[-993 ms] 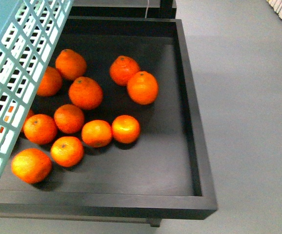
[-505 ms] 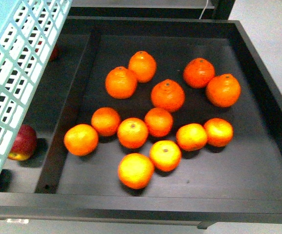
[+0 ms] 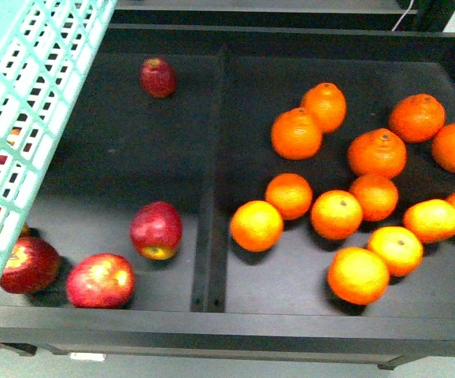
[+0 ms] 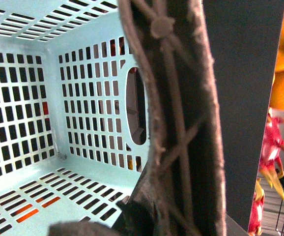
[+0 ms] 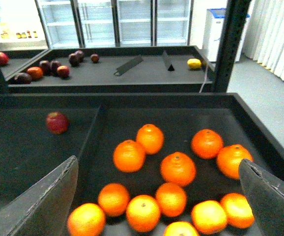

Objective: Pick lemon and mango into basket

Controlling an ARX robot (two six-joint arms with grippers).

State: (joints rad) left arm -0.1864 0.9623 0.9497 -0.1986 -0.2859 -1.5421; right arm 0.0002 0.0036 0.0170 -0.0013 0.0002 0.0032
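The view has swung from the tangerines (image 3: 338, 213) to the apples (image 3: 157, 230) beside them, with no mango yet and a likely lemon (image 5: 194, 63) far beyond the tangerines, so the empty basket (image 3: 23, 118) waits — right tool (image 5: 157, 162) wide open and empty, left tool's grip impossible to tell.

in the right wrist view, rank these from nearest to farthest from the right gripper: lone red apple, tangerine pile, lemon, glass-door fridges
From the right gripper, jaws open:
1. Tangerines, just ahead of the jaws.
2. Red apple, alone in the neighbouring compartment, a little farther.
3. Lemon, on the next table behind.
4. Fridges, at the very back.
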